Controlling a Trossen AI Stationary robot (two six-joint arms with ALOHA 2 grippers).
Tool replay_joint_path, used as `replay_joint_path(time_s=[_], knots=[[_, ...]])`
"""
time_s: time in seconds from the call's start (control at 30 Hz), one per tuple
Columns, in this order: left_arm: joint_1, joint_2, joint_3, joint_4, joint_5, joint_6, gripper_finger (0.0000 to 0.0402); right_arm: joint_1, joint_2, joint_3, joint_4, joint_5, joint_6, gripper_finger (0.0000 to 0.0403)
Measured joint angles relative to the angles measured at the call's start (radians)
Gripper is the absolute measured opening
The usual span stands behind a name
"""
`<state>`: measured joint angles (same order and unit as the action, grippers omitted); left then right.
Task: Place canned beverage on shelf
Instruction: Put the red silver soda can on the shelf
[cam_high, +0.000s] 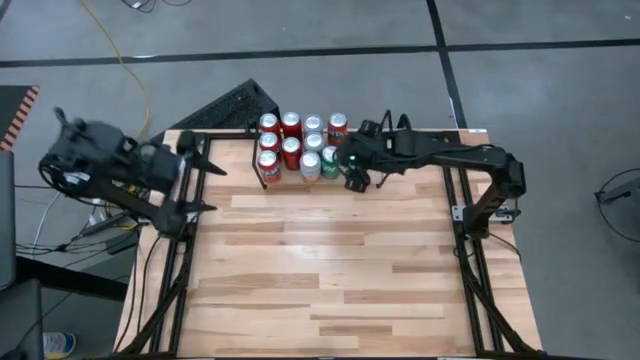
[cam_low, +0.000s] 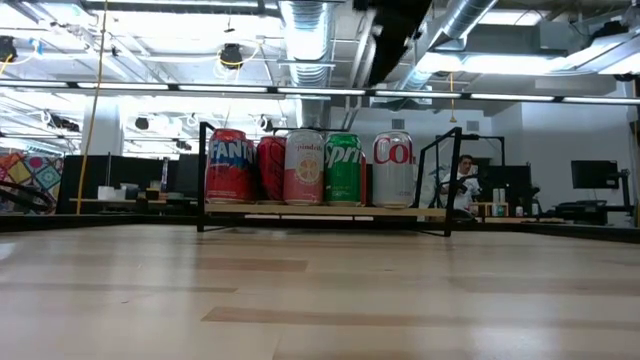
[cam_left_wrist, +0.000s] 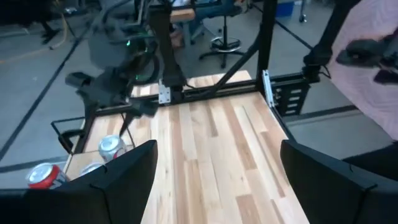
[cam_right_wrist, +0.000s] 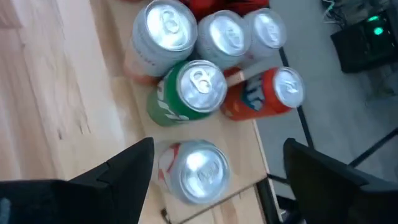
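the cans (cam_high: 300, 145) all stand on the shelf (cam_low: 322, 211) at the tabletop's (cam_high: 320, 270) far edge. the right gripper (cam_right_wrist: 211, 163) hovers above the silver can (cam_right_wrist: 194, 169), fingers spread and empty, but placing isn't finished. next it should move to the green can and close there; left gripper (cam_left_wrist: 217, 171) waits open at the left edge.

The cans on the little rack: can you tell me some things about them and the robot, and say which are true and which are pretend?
1. The cans stand upright on the shelf. True.
2. The green can stands between a pink can and a silver can in the low view. True.
3. The right tool is squeezing the green can. False: it is open, above the cans, holding nothing.
4. The left tool is over the cans. False: it waits open at the table's left edge.
5. Some cans lie on the floor. False: none show there.
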<state>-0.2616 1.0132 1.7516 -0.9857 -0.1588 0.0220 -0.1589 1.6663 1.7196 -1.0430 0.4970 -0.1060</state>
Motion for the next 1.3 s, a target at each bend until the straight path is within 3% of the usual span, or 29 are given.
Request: replay_joint_path(time_s=[0.17, 0.37, 0.53, 0.83, 1.1, 1.3], knots=[[-0.055, -0.070, -0.192, 0.152, -0.037, -0.041, 0.0325, -0.076, 0.026, -0.034, 0.178, -0.008, -0.038, 0.0330], [-0.096, -0.104, -0.265, 0.175, -0.118, -0.115, 0.0325, -0.159, 0.042, -0.035, 0.334, -0.066, -0.023, 0.0280], [-0.115, -0.105, -0.267, 0.166, -0.249, -0.136, 0.0325, -0.212, 0.068, -0.038, 0.350, -0.077, 0.031, 0.0201], [-0.120, -0.091, -0.267, 0.158, -0.251, -0.151, 0.0325, -0.225, 0.174, -0.040, 0.408, -0.095, -0.005, 0.0014], [-0.120, -0.083, -0.267, 0.145, -0.246, -0.166, 0.0325, -0.243, 0.187, -0.038, 0.435, -0.111, -0.002, 0.0015], [-0.120, -0.079, -0.267, 0.145, -0.247, -0.162, 0.0325, -0.262, 0.188, -0.038, 0.459, -0.195, 0.004, 0.0002]])
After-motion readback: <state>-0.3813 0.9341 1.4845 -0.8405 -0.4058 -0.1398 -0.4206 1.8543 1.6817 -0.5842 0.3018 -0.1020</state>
